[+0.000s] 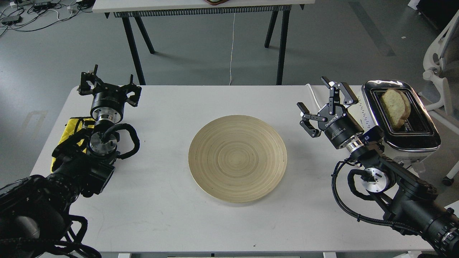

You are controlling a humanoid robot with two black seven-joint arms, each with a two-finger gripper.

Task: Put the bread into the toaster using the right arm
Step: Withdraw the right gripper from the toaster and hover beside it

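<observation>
The bread (395, 107) stands tilted in a slot of the cream-white toaster (400, 118) at the table's right edge, its top sticking out above the chrome. My right gripper (315, 94) is open and empty, a little left of the toaster and above the table. My left gripper (107, 83) is open and empty at the table's far left.
A big round wooden plate (237, 157) lies bare in the middle of the white table (179, 222). A yellow cloth (73, 125) lies under my left arm. The toaster's white cord (312, 93) runs off the far edge. Another table's legs (134, 46) stand behind. A white chair (439, 71) stands at right.
</observation>
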